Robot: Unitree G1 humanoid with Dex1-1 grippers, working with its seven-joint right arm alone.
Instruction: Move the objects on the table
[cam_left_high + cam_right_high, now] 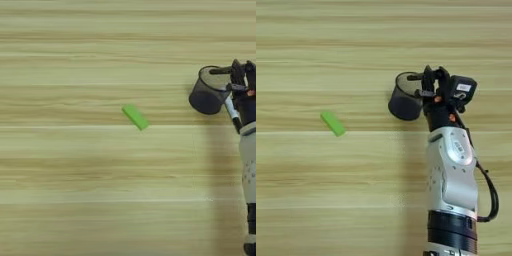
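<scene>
A dark wire-mesh pen cup (206, 94) (405, 100) stands on the table (75, 190) at the right. My right gripper (435, 80) (241, 75) is just right of the cup's rim. It is shut on a slim black marker (414, 77) (219, 71), which sticks out leftward and lies level over the cup's opening. A white-barrelled marker (230, 111) with a black cap lies slanted on the wood right of the cup, partly under my wrist.
A small green block (135, 116) (333, 123) lies on the table to the left of the cup. My silver forearm (452, 170) runs from the bottom edge up to the gripper.
</scene>
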